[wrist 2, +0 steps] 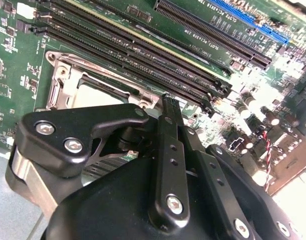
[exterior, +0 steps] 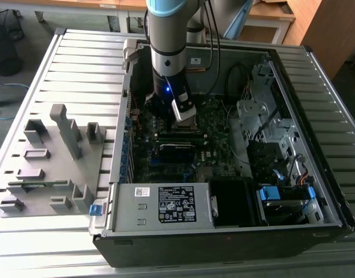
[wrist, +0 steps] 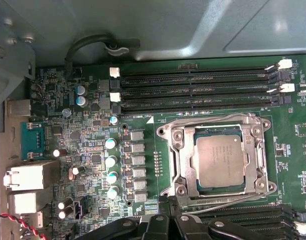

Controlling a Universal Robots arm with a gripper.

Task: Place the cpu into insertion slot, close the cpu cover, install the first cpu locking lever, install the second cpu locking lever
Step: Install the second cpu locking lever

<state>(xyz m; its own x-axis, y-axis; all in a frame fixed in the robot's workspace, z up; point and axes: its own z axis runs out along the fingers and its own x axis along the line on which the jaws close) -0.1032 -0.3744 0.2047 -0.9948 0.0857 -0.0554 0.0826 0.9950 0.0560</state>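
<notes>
Cpu sits in its socket between memory slots; fingers' state unclear.

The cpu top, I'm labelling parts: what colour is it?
Dull silver-grey, framed by the silvery cpu cover. The cpu shows best in the first wrist view.
</notes>
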